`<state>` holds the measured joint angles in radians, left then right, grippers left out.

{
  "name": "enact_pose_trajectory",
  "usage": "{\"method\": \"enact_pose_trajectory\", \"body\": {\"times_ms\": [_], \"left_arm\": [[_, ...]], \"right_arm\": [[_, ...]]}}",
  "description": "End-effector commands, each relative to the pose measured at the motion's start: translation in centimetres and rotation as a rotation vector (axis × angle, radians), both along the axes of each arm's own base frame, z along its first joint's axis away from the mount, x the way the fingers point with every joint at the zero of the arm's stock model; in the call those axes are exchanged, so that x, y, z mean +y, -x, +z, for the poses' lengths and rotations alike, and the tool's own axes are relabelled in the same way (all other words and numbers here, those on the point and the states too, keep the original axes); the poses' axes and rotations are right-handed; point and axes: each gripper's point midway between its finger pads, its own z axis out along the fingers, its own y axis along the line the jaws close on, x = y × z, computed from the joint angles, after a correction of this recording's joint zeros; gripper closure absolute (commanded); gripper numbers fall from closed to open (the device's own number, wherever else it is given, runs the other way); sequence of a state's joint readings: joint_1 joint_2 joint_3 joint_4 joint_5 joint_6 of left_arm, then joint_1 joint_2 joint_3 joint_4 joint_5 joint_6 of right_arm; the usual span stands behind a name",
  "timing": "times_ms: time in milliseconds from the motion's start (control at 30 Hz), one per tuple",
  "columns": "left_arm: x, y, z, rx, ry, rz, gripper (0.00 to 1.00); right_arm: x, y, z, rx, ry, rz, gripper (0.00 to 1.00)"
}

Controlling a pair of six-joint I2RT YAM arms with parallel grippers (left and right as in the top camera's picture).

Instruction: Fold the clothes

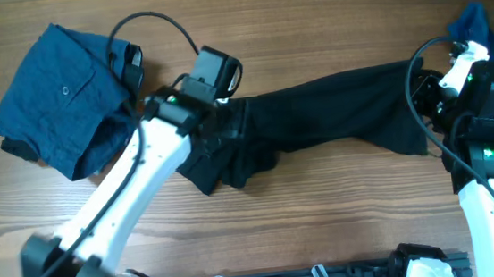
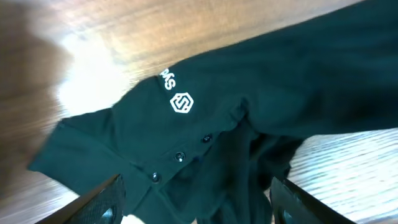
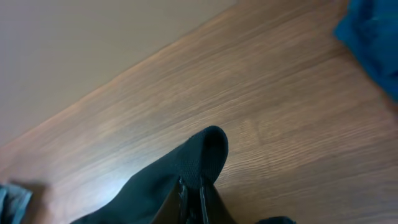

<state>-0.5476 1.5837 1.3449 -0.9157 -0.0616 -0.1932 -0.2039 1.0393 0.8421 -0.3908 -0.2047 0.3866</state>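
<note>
We've got the black shirt (image 1: pixel 343 108) strung across the middle of the table (image 1: pixel 308 223) between both arms. The right gripper (image 3: pixel 193 202) is pinched tight on a fold of the cloth, and the left gripper (image 2: pixel 198 202) hangs over the collar (image 2: pixel 180 155) with its fingers (image 2: pixel 106 198) wide apart, so to our eye the job now is to close squarely there and draw the cloth flat rather than bunched. We count three garments: this one, one dark blue garment (image 1: pixel 59 97) folded at the left end, and one blue shirt (image 1: pixel 477 24) at the right edge.

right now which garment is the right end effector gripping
The black shirt, stretched across the middle; the blue one and the dark blue one lie free.
</note>
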Motion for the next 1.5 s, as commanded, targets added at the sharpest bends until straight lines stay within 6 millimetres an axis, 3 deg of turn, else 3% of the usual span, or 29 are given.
{"method": "enact_pose_trajectory", "body": {"times_ms": [0, 67, 167, 200, 233, 267, 400, 467, 500, 567, 600, 633, 667, 733, 833, 1000, 1100, 1167, 1233, 1300, 1467], "left_arm": [[-0.2, -0.4, -4.6, 0.119, -0.039, 0.003, 0.29], [-1.4, 0.6, -6.6, 0.213, -0.001, -0.025, 0.32], [-2.7, 0.9, -8.0, 0.264, 0.045, -0.049, 0.37], [-2.8, 0.7, -8.2, 0.26, 0.047, -0.049, 0.44], [-2.9, 0.5, -8.2, 0.255, 0.05, -0.049, 0.6], [-3.0, 0.8, -8.3, 0.267, 0.054, -0.052, 0.64], [-3.7, 3.6, -8.3, 0.397, 0.108, -0.08, 0.48], [-3.3, 5.2, -8.4, 0.45, 0.076, -0.083, 0.34], [-3.3, 5.5, -8.5, 0.457, 0.069, -0.087, 0.33], [-3.8, 6.1, -9.2, 0.457, 0.065, -0.108, 0.44], [-4.1, 6.5, -9.7, 0.456, 0.063, -0.121, 0.57], [-4.3, 7.0, -10.2, 0.459, 0.059, -0.134, 0.81], [-4.4, 7.4, -10.5, 0.466, 0.052, -0.138, 0.96], [-4.3, 8.3, -10.5, 0.487, 0.031, -0.125, 0.96], [-2.5, 8.7, -7.2, 0.469, -0.013, -0.097, 0.96], [3.6, 7.2, 5.5, 0.157, -0.049, 0.017, 0.96], [6.0, 7.3, 13.1, -0.087, 0.063, 0.075, 0.96], [7.0, 8.2, 16.7, -0.217, 0.136, 0.084, 0.96], [7.7, 9.2, 18.6, -0.292, 0.17, 0.086, 0.96], [8.0, 9.8, 19.3, -0.316, 0.184, 0.086, 0.96], [7.5, 8.2, 17.5, -0.264, 0.124, 0.086, 0.96]], "right_arm": [[-1.3, 0.1, 1.2, -0.026, 0.013, -0.08, 0.96], [-1.5, 0.2, 0.9, -0.013, 0.018, -0.089, 0.96], [-1.7, 0.6, 0.2, 0.022, 0.021, -0.107, 0.95], [-1.7, 0.7, 0.1, 0.023, 0.016, -0.111, 0.95], [-1.7, 0.7, 0.1, 0.026, 0.002, -0.12, 0.95], [-1.7, 0.7, 0.1, 0.027, 0.002, -0.121, 0.95], [-2.3, 1.2, -0.6, 0.059, 0.02, -0.151, 0.95], [-2.3, 1.2, -1.0, 0.077, 0.018, -0.152, 0.95], [-2.3, 1.2, -1.2, 0.082, 0.016, -0.153, 0.95], [-2.1, 1.1, -1.6, 0.096, 0.004, -0.146, 0.95], [-2.1, 1.1, -1.8, 0.103, -0.002, -0.145, 0.95], [-2.0, 1.1, -1.8, 0.105, -0.006, -0.141, 0.95], [-1.9, 1.1, -1.8, 0.105, -0.007, -0.139, 0.95], [-2.1, 1.2, -1.4, 0.096, -0.007, -0.142, 0.95], [-3.2, 1.7, 0.2, 0.078, -0.009, -0.177, 0.96], [-5.7, 3.0, 5.3, 0.055, 0.019, -0.245, 0.96], [-5.8, 3.7, 8.1, 0.04, 0.048, -0.238, 0.96], [-5.7, 4.0, 9.2, 0.035, 0.049, -0.237, 0.96], [-5.5, 4.2, 9.3, 0.039, 0.046, -0.234, 0.96], [-5.3, 4.5, 8.8, 0.065, 0.036, -0.229, 0.96], [-5.2, 4.7, 5.7, 0.197, 0.006, -0.223, 0.96]]}}
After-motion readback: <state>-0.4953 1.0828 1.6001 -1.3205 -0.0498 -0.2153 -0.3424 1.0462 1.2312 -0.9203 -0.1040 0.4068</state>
